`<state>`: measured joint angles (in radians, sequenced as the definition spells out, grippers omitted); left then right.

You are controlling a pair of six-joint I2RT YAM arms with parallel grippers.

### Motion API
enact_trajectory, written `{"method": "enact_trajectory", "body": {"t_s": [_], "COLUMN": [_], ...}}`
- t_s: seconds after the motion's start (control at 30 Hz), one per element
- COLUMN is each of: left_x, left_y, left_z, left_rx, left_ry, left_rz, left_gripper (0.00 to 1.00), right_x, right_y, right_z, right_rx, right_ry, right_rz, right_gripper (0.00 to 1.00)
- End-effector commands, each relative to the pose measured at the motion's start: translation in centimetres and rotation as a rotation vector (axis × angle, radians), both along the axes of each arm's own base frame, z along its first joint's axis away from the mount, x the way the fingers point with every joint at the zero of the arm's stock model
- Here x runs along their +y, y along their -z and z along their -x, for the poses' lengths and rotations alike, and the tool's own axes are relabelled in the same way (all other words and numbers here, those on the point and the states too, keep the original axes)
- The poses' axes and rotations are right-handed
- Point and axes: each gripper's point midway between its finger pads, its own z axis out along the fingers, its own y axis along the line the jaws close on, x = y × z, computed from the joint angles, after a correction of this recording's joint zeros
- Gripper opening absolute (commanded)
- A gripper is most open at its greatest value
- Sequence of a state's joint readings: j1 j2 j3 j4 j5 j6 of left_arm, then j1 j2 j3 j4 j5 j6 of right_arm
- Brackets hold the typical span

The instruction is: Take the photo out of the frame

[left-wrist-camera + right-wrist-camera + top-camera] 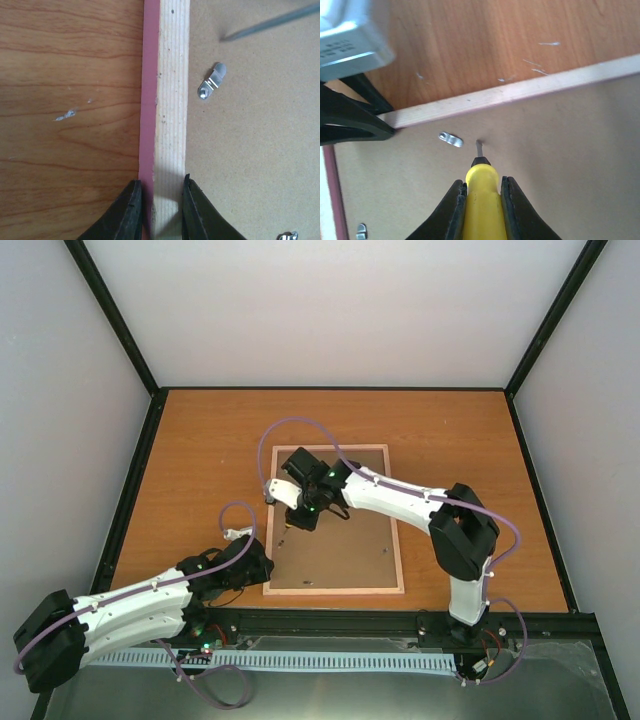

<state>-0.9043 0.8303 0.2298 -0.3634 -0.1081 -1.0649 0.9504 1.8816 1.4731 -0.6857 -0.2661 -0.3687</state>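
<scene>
Clamping the left rail of the frame [172,100] with the left gripper [160,192], pink edge and bare wood pinched in its jaws. Gripping a yellow screwdriver [481,210] in the right gripper [482,181], closed tight around the handle, tip down just beside a metal clip [451,139] on the backing board [560,150] — not touching it yet. No sight of the photo; judged to be inside, under the board, with the frame face down on the table [200,460].

Risks from here:
- Skidding off the small clip and scoring the board if pushed too flat.
- Levering against the rail and popping the frame out of the left pinch.
- Rolling the handle loose under side load.
- Lifting the board with other clips unturned — bending it, or creasing the print.
</scene>
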Motion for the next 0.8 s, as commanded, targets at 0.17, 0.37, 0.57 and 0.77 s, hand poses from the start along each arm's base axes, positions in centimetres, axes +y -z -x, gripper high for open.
{"method": "enact_trajectory", "body": {"t_s": [0.17, 0.37, 0.57, 0.77], "left_x": [-1.3, -3.8, -7.4, -5.7], "left_y": [0.0, -1.7, -3.1, -4.3], "left_z": [0.1, -0.8, -0.5, -3.5], "left_rx": [0.026, 0.028, 0.048, -0.051], "left_ry": [0.026, 0.044, 0.18, 0.155], "left_rz": [0.034, 0.097, 0.141, -0.092], "left_gripper": [0.01, 0.1, 0.36, 0.63], "right_x": [-2.3, -7.7, -16.3, -22.3], "right_y": [-4.3, -6.3, -7.9, -8.5], "right_z": [-2.2, -4.9, -7.1, -5.8], "right_rx": [-0.094, -0.136, -0.084, -0.165], "right_ry": [0.061, 0.18, 0.357, 0.415], "right_rz": [-0.027, -0.056, -0.089, -0.06], "right_gripper": [0.03, 0.03, 0.03, 0.03]}}
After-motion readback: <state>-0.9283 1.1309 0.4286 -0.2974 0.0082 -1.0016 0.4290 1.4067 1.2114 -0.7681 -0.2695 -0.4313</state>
